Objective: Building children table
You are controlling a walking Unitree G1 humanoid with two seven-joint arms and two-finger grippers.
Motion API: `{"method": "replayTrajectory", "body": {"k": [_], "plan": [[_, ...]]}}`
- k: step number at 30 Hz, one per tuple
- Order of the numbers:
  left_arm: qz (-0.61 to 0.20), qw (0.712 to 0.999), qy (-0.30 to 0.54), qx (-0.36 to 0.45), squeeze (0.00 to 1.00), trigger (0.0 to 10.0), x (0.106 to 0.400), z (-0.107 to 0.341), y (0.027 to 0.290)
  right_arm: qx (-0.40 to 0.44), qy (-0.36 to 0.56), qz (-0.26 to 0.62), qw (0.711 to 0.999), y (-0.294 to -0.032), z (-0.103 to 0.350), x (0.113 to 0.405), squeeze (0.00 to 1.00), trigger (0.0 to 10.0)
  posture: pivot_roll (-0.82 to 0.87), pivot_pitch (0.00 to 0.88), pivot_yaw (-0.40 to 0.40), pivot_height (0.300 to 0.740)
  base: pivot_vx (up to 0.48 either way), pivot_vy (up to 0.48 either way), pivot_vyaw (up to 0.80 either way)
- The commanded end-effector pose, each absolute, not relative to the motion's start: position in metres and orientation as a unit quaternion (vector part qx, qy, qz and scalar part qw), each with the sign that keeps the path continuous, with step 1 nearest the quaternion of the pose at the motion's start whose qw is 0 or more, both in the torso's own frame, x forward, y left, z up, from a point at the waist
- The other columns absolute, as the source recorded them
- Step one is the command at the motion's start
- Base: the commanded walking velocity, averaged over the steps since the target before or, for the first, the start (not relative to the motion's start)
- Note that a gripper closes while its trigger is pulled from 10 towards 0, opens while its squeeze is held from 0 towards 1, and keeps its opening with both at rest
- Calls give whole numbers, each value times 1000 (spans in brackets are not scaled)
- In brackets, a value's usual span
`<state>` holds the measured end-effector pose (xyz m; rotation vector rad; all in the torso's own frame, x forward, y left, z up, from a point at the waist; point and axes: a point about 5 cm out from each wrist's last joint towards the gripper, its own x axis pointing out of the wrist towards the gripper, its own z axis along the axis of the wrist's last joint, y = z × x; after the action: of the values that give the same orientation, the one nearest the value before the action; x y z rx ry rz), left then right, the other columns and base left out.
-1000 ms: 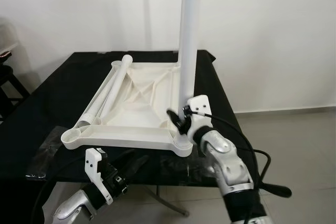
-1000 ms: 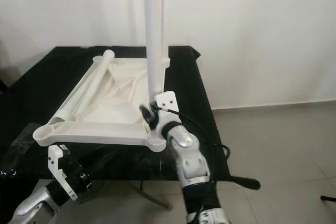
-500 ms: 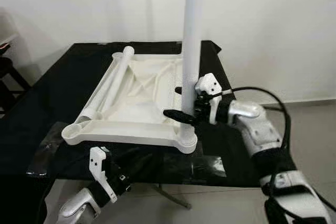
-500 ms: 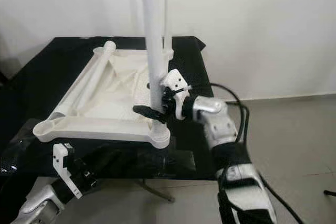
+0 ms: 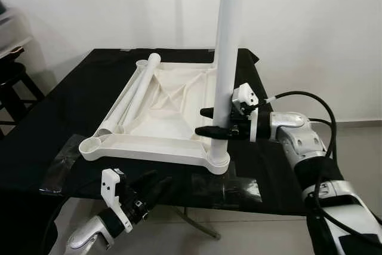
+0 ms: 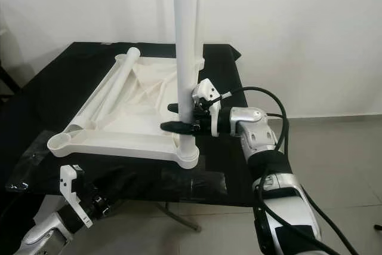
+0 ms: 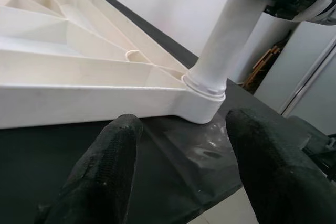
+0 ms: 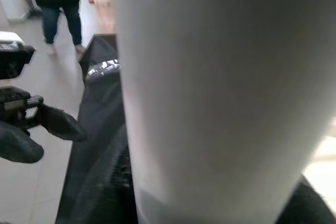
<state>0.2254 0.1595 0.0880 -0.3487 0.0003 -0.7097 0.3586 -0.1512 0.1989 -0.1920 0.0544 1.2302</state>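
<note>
The white tabletop (image 5: 143,149) lies upside down on the black table (image 5: 59,117). One white leg (image 5: 228,58) stands upright in its near right corner socket. A second upright leg (image 6: 199,28) stands at the far right corner. A third leg (image 5: 131,97) lies loose along the left side. My right gripper (image 5: 209,122) reaches in from the right and is shut on the near upright leg, a little above the socket. My left gripper (image 5: 152,186) hangs open just above the table's front edge; in the left wrist view its fingers (image 7: 105,166) face the near corner socket (image 7: 205,100).
A clear plastic sheet (image 5: 227,186) lies under the tabletop's near edge. A dark stool (image 5: 12,82) stands at the left. The right arm's black cable (image 5: 310,103) loops beside the table. Bare floor lies to the right. A person (image 8: 58,9) stands far off on the floor.
The camera has shifted. My right arm swung out to the right and its fingers moved from the leg's base to clasp the leg from the side. The left gripper stayed low.
</note>
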Motion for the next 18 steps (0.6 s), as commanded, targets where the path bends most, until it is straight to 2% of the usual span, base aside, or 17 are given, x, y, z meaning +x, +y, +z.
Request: {"method": "replayTrajectory", "body": {"k": [1,3,4,5,8,9,10,11,12,13,14,15,17,18], "plan": [[-345,924,9,-164,0,10000,222,87,165,-74,37,558,825,-157,179,352,0,0,50,0,33,740,0,0,0],[-345,924,9,-164,0,10000,222,87,165,-74,37,558,825,-157,179,352,0,0,50,0,33,740,0,0,0],[-346,924,11,-164,0,10000,222,87,166,-72,36,539,838,-160,175,350,0,0,47,0,39,740,0,0,0],[-346,924,11,-164,0,10000,222,87,166,-72,36,539,838,-160,175,350,0,0,47,0,39,740,0,0,0],[-348,923,10,-165,0,10000,221,87,165,-50,69,439,895,-151,151,333,0,0,43,0,19,740,0,0,0],[-348,923,10,-165,0,10000,221,87,165,-50,69,439,895,-151,151,333,0,0,43,0,19,740,0,0,0],[-347,924,9,-164,0,10000,220,88,165,-25,81,340,937,-141,140,329,0,0,39,0,14,740,0,0,0],[-347,924,9,-164,0,10000,220,88,165,-25,81,340,937,-141,140,329,0,0,39,0,14,740,0,0,0],[-344,924,7,-164,0,10000,219,88,165,-4,93,219,971,-136,127,321,0,0,34,0,13,740,0,0,0],[-344,924,7,-164,0,10000,219,88,165,-4,93,219,971,-136,127,321,0,0,34,0,13,740,0,0,0],[-343,925,6,-164,0,10000,219,88,165,8,103,131,986,-135,120,315,0,0,34,0,13,740,0,0,0],[-343,925,6,-164,0,10000,219,88,165,8,103,131,986,-135,120,315,0,0,34,0,13,740,0,0,0],[-343,925,4,-164,0,10000,219,89,164,14,104,104,989,-112,112,301,0,0,36,0,12,740,0,0,0],[-343,925,4,-164,0,10000,219,89,164,14,104,104,989,-112,112,301,0,0,36,0,12,740,0,0,0]]}}
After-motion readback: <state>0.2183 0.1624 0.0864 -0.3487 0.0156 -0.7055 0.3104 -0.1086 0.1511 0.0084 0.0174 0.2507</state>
